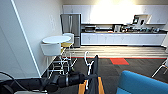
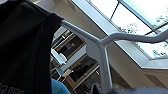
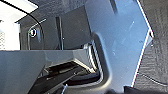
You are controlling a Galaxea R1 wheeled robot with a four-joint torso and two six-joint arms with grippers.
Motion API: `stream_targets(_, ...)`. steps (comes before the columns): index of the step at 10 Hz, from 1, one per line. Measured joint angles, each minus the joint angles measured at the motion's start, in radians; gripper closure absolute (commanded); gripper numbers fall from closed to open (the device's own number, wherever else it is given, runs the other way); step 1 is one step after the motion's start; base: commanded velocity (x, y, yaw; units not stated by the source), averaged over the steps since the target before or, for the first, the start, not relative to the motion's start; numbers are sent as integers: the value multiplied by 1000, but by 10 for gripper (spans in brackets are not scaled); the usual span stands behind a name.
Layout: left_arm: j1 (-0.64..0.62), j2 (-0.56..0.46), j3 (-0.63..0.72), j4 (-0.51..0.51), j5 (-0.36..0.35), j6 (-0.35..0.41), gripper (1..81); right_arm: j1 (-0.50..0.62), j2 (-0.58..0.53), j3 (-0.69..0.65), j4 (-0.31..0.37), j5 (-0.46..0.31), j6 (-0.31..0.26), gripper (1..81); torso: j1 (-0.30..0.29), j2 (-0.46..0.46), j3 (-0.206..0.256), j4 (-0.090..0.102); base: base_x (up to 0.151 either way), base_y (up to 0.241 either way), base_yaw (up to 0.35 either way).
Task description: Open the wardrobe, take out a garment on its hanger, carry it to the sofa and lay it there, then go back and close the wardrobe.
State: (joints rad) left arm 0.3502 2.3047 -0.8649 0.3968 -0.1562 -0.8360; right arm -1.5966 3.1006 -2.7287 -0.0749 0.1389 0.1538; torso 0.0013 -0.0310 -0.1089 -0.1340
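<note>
My left gripper (image 1: 84, 77) is shut on the stem of the thin white hanger (image 1: 87, 60), held upright low in the head view. The black garment (image 1: 94, 72) hangs from it, seen edge-on. In the left wrist view the hanger (image 2: 101, 47) crosses close to the lens, with the garment (image 2: 22, 50) draped over one of its arms. The bright blue sofa (image 1: 142, 83) fills the lower right of the head view, just right of the garment; a corner of the sofa (image 2: 58, 88) shows past the fabric. The right wrist view gives grey robot panels over dark carpet.
A white wall (image 1: 30, 37) runs along the left. Beside it stand a round white table (image 1: 56, 39) and white chairs (image 1: 51, 48). Farther off are a steel fridge (image 1: 71, 25), a long kitchen counter (image 1: 120, 37) and a red carpet patch (image 1: 119, 61). Another white chair (image 1: 163, 67) stands at the right edge.
</note>
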Motion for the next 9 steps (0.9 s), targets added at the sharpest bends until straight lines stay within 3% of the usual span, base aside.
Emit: stream_targets(9, 0, -19, 37, 21, 1, -1, 811, 1, 0, 0, 0, 0, 0, 10, 0, 0, 0, 0, 0, 0, -317)
